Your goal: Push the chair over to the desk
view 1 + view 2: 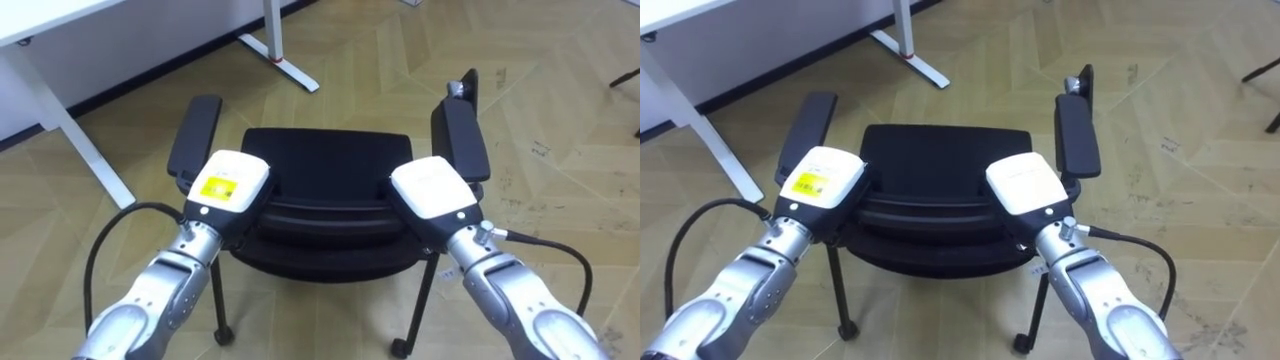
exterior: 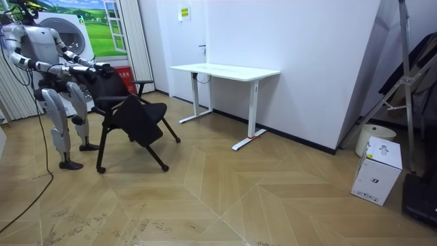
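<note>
I am standing directly behind the chair, which is facing away from me. I am resting my left hand and right hand at the top edge of its backrest, one toward each end, both equally near. That edge is running left to right across my front, so the push should be going straight ahead, seat first. Whether either hand is clamping the backrest I cannot tell. The desk is lying ahead, to my left.
</note>
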{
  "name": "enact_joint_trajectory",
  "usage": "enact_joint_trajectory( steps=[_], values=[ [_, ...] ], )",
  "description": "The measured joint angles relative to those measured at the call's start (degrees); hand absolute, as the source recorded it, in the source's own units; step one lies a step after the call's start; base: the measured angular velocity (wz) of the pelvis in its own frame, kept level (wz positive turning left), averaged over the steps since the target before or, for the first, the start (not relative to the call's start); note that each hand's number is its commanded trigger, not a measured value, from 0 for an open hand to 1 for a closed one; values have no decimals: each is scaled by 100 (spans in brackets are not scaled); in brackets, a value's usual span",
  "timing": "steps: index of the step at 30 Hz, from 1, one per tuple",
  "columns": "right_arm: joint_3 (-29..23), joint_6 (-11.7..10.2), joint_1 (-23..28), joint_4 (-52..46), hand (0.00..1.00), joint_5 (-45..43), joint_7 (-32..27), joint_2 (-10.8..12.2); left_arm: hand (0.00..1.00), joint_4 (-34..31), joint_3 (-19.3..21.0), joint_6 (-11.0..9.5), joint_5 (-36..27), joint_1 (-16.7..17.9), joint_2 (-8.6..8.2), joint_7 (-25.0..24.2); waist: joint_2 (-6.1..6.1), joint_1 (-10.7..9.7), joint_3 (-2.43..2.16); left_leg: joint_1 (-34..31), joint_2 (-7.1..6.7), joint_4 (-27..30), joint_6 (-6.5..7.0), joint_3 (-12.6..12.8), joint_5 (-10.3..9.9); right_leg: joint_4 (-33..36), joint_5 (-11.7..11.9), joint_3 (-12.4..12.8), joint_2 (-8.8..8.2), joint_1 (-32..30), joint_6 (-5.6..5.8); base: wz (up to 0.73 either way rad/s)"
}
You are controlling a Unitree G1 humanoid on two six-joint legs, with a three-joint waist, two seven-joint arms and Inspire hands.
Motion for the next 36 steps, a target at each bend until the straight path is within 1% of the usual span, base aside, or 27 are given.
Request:
enact_joint_trajectory(
  steps=[4,7,8,10,12,13,14,15,16,17,18,19,20,21,22,23,24,25,26,28,30,31,32,33,34,35,36],
  values=[
    [-11,-24,5,14,100,4,28,-4,100,67,29,-66,6,-22,-22,-3,-2,-4,21,-154,66,485,-61,-85,-245,421,-272,-80,8,-91,-46,10],
    [-11,-52,5,46,100,3,54,44,100,136,51,-141,-17,-51,-3,-18,-7,10,36,-384,213,1138,-159,-131,-459,782,-504,-160,82,-143,-149,13],
    [-7,-55,6,79,100,3,38,98,100,179,43,-174,-69,-66,68,-17,-64,0,63,-542,238,1554,-163,-130,-462,955,-649,-213,64,-143,-194,31],
    [3,-175,36,200,100,2,28,98,100,344,44,-285,-114,-79,79,-17,-59,-3,78,-912,454,2569,-148,-120,-450,1155,-867,-362,164,-57,-319,31],
    [-5,-232,97,271,100,28,-50,97,100,434,45,-348,-115,-69,49,-8,-19,1,60,-1123,641,3054,-78,-124,-396,1250,-974,-489,265,45,-432,31],
    [-7,-243,106,270,100,49,-79,95,100,436,61,-362,-115,-60,45,10,-37,3,60,-1253,730,3267,-71,-107,-336,1354,-1050,-554,274,38,-502,32],
    [-6,-244,106,270,100,50,-86,99,100,437,72,-373,-115,-58,46,17,-41,10,60,-1305,764,3362,-71,-106,-286,1400,-1083,-578,284,32,-538,24],
    [-5,-248,111,269,100,50,-91,94,100,432,76,-378,-117,-57,45,31,-77,28,63,-1478,814,3526,-46,-114,-147,1451,-1122,-637,304,40,-600,29],
    [-5,-243,121,234,100,59,-113,62,100,420,75,-383,-122,-58,38,40,-111,6,64,-1670,808,3624,1,-125,-71,1454,-1129,-719,288,25,-652,35],
    [-5,-247,121,216,100,84,-143,19,100,422,74,-385,-127,-66,15,49,-106,-8,64,-1753,755,3547,2,-113,-99,1455,-1130,-751,275,5,-667,32],
    [-7,-252,119,175,100,104,-175,-64,100,429,73,-381,-127,-73,-52,85,-79,-11,68,-1919,592,3262,35,-20,-178,1484,-1146,-787,250,-52,-694,6],
    [-8,-229,120,172,100,104,-202,-92,100,435,72,-375,-127,-60,-93,125,-72,33,64,-2011,456,2759,41,190,-171,1523,-1169,-818,217,-85,-720,-8],
    [-8,-230,123,172,100,104,-212,-110,100,434,70,-375,-127,-50,-107,141,-63,72,62,-2017,375,2483,51,229,-132,1523,-1182,-844,209,-104,-737,-23],
    [-7,-252,139,169,100,117,-239,-155,100,418,55,-381,-125,-37,-110,166,-55,132,53,-2036,188,1902,73,263,-22,1531,-1232,-852,219,-98,-735,-15],
    [-7,-278,144,169,100,142,-261,-179,100,399,50,-383,-126,-35,-106,178,-61,152,50,-2048,111,1658,129,292,61,1542,-1273,-853,221,-94,-714,-18],
    [-7,-295,146,169,100,170,-282,-189,100,334,53,-383,-125,-19,-78,183,-89,205,31,-2042,38,1450,270,297,270,1538,-1361,-822,218,-96,-662,-7],
    [-7,-294,152,166,100,170,-333,-182,100,278,55,-383,-123,-15,-47,181,-133,204,11,-1990,-31,1271,320,321,424,1523,-1372,-812,171,-93,-610,-6],
    [-7,-294,152,161,100,168,-364,-185,100,258,63,-379,-117,-15,-47,183,-151,204,7,-1949,-69,1193,336,353,476,1523,-1369,-799,136,-88,-592,0],
    [-8,-293,153,158,100,155,-424,-192,100,231,79,-380,-109,-20,-48,180,-181,205,-11,-1890,-186,1089,373,366,514,1523,-1365,-777,56,-42,-593,0],
    [-12,-281,157,158,100,102,-497,-195,100,198,82,-365,-96,4,-63,183,-207,181,-3,-1793,-340,1033,496,382,589,1524,-1419,-771,-47,48,-506,0],
    [-14,-276,158,157,100,102,-568,-241,100,187,78,-345,-100,22,-112,211,-200,161,-29,-1667,-477,1068,677,558,496,1584,-1525,-760,-255,175,-360,0],
    [-16,-262,154,148,100,106,-587,-256,100,212,68,-345,-117,14,-137,227,-233,132,-23,-1565,-614,1078,776,601,412,1790,-1598,-814,-425,214,-242,0],
    [-14,-252,143,140,100,106,-580,-271,100,231,68,-344,-118,7,-156,250,-246,139,-15,-1516,-675,1085,805,603,367,2018,-1611,-879,-511,166,-216,-4],
    [-11,-234,127,138,100,106,-551,-281,100,289,68,-355,-129,-16,-174,286,-245,141,-10,-1441,-792,1144,866,643,269,2739,-1521,-882,-721,-72,-122,0],
    [-12,-233,128,138,100,106,-540,-288,100,326,64,-376,-134,-35,-177,295,-240,118,-13,-1415,-820,1210,899,644,199,3083,-1423,-850,-811,-188,-86,7],
    [-10,-249,132,184,100,111,-525,-286,100,411,32,-385,-135,-71,-190,308,-228,100,-5,-1332,-819,1334,941,628,53,3660,-1125,-738,-916,-392,-111,12],
    [-10,-251,144,236,100,109,-500,-245,100,469,25,-387,-134,-73,-205,307,-172,97,1,-1240,-798,1460,965,570,-112,4080,-734,-599,-913,-521,-123,7]
  ],
)
